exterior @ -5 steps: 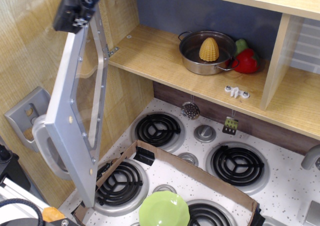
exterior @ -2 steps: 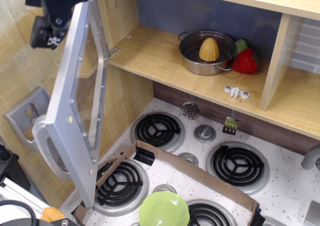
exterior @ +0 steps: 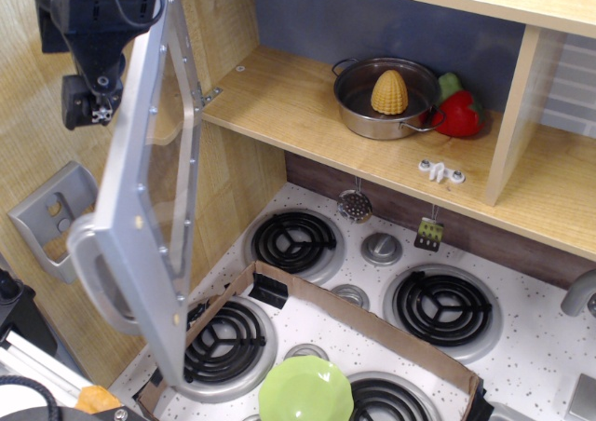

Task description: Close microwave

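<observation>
At the far left a grey holder bracket (exterior: 48,218) is fixed to the wooden side wall, and above it the black claw (exterior: 88,104) hangs from the top left corner, just behind the outer face of the microwave (exterior: 149,207) door; its fingertips are dark and blurred against the arm, so I cannot tell how far it is parted or whether it touches the door. The door stands swung out on its hinge, edge-on to the camera, its silver-grey frame running from the top of the picture down to the front left burner (exterior: 223,342), with the chunky loop handle curving off its lower left edge. Between the door's free edge and the wooden compartment there is open space, with nothing standing in the sweep of the door except the shelf lip itself. To the right, the shelf carries a steel pot (exterior: 386,100) with a yellow corn cob (exterior: 389,92) in it, then a red pepper (exterior: 461,114) touching the pot's right side, and a small white piece (exterior: 440,171) near the shelf's front edge. Below, the speckled white bench (exterior: 521,346) holds four black coil burners, a strip of cardboard (exterior: 363,323) laid slantwise across them, and a green plate (exterior: 305,390) at the bottom edge.
</observation>
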